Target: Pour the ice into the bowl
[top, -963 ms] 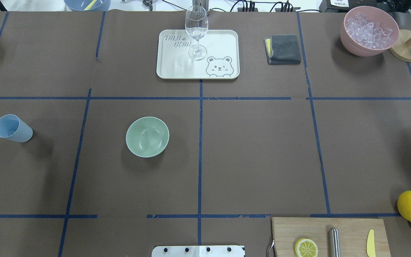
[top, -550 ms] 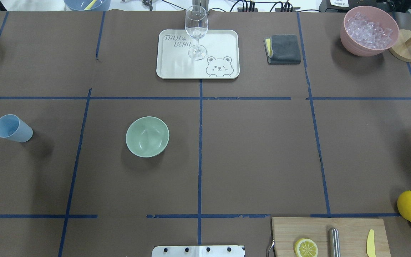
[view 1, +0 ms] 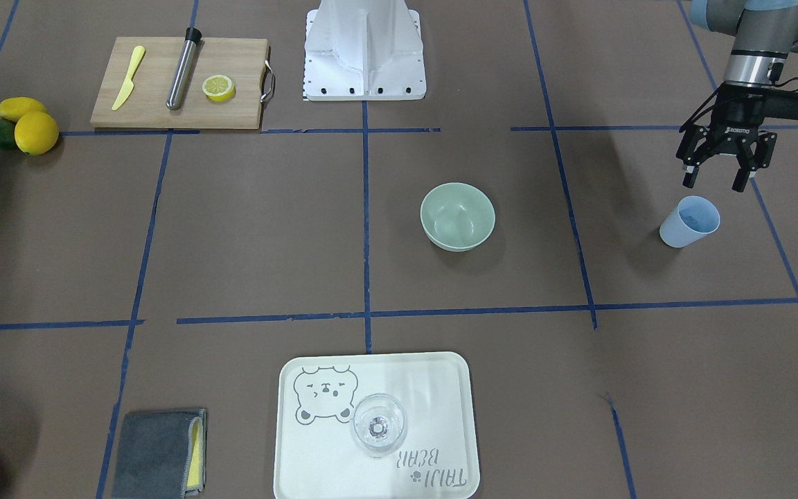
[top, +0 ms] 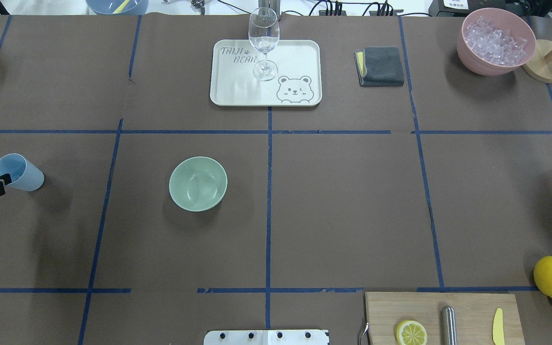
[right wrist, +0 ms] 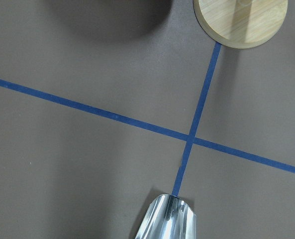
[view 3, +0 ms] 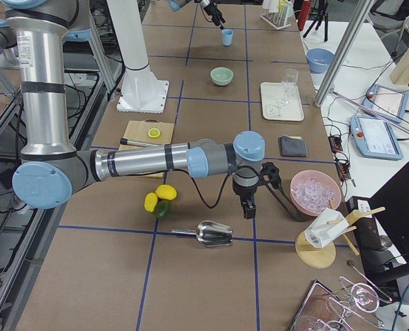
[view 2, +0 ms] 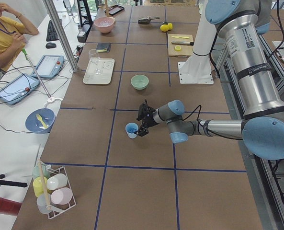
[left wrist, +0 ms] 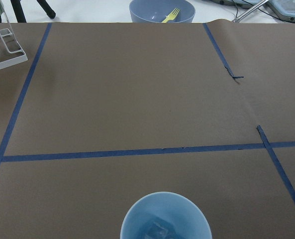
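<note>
Two grippers to report. Found the left gripper (view 1: 713,184) just beside the light blue cup (view 1: 688,222), on the robot's side of it, jaws spread wide with nothing between them; no contact with the cup to be made out. Spotted the ice (left wrist: 157,230) as a few clear cubes at the bottom of that cup, plainest from the left wrist. Placed the cup upright on the brown paper at the robot's far left, well apart from the bowl (view 1: 457,216), with a blue tape line between the two. Located the bowl, pale green and upright, near the table's middle, just to the robot's left of the centre tape line. Traced the right gripper (view 3: 248,209) only in the side view from the robot's right, hanging over the paper near a metal scoop (view 3: 214,234) and a pink bowl (view 3: 313,211) heaped with clear cubes; its jaws stand wide open. Beyond the green bowl, across from the robot: a white tray (top: 300,52) bearing a wine glass (top: 263,38), and a folded grey cloth (top: 381,66) beside it. Close to the robot's base: a wooden board (top: 472,311) with half a lemon (top: 410,332).
</note>
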